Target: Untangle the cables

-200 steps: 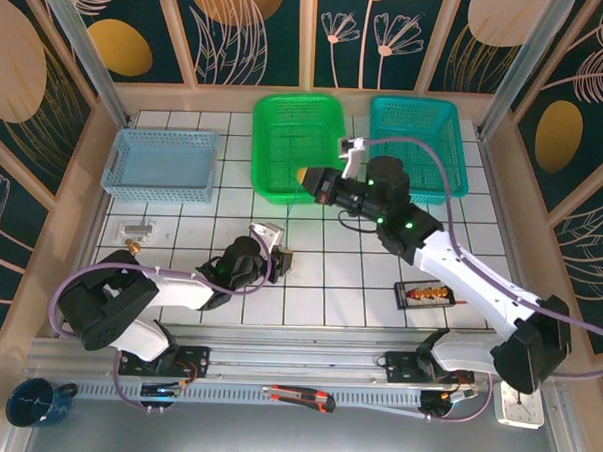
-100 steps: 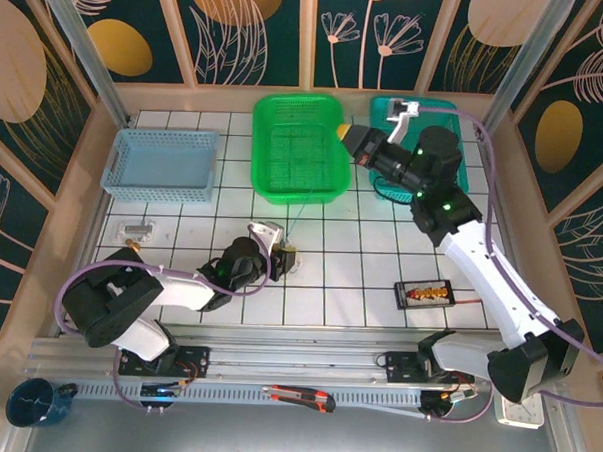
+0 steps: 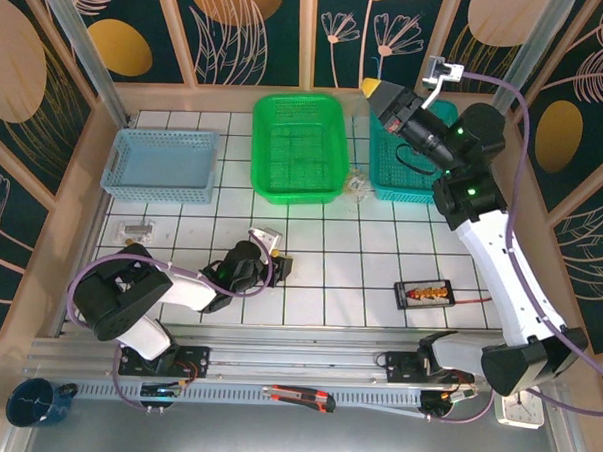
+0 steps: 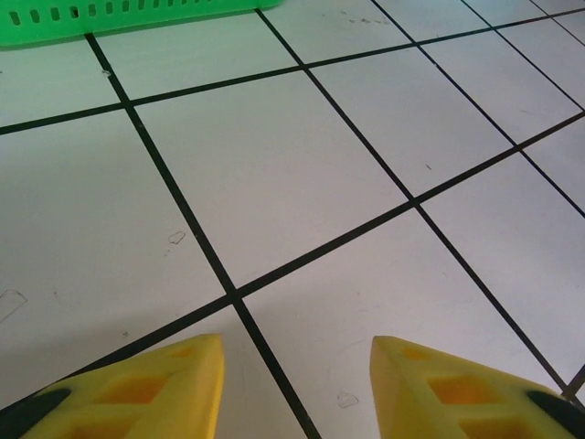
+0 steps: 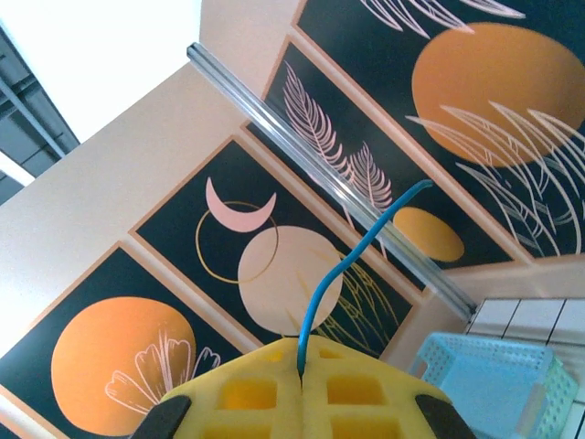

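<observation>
A small black card (image 3: 426,292), well in front of the right jaws, carries gold marks too small to read. The right gripper (image 5: 302,352) is pinched tight on a blue cable (image 5: 352,261) that curls out beyond the fingertips. A second ago it hung at the near edge of the green basket (image 3: 297,146); it has since lifted back and now, seen from overhead (image 3: 374,88), is above the far left corner of the teal basket (image 3: 447,152). A pale clump of cable (image 3: 356,185) lies below these jaws, between the two baskets. The strand between the jaws and the clump is too thin to trace. The left gripper (image 4: 297,366) has spread its jaws wider, with bare tile between them.
</observation>
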### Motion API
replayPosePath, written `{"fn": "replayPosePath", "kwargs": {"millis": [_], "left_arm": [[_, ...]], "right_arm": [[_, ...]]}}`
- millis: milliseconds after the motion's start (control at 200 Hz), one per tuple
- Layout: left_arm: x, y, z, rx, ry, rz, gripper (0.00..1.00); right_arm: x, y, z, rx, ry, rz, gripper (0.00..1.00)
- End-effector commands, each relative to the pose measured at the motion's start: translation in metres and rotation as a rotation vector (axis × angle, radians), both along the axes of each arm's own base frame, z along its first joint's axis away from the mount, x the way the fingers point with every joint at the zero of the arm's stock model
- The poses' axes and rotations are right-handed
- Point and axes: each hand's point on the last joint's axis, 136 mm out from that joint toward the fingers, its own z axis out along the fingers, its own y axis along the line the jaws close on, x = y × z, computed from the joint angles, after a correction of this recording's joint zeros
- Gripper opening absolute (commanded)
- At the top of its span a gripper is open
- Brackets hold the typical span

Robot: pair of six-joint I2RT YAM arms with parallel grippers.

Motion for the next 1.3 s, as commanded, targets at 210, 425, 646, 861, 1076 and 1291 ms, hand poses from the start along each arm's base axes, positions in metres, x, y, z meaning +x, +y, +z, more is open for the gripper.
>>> {"fn": "replayPosePath", "kwargs": {"millis": [210,425,646,861,1076,1291], "left_arm": [[0.004,-0.001,0.03,-0.053,-0.019,0.032,0.66],[0.013,0.019,0.055,-0.106,-0.044,0.179,0.87],[0.02,0.062,0.076,-0.17,-0.07,0.416,0.99],[0.023,0.07,0.085,-0.187,-0.051,0.448,0.99],[0.026,0.062,0.081,-0.171,-0.011,0.426,0.99],[0.029,0.06,0.075,-0.152,0.02,0.429,0.99]], "right_arm": [[-0.011,0.005,-0.006,0.035,-0.003,0.067,0.0],[-0.023,0.021,-0.035,0.024,0.039,0.101,0.0],[-0.026,0.04,-0.15,-0.092,0.22,0.058,0.0],[-0.042,0.027,-0.342,-0.314,0.519,-0.038,0.0],[-0.059,-0.013,-0.441,-0.548,0.691,-0.174,0.03],[-0.063,-0.007,-0.419,-0.574,0.636,-0.164,0.51]]}}
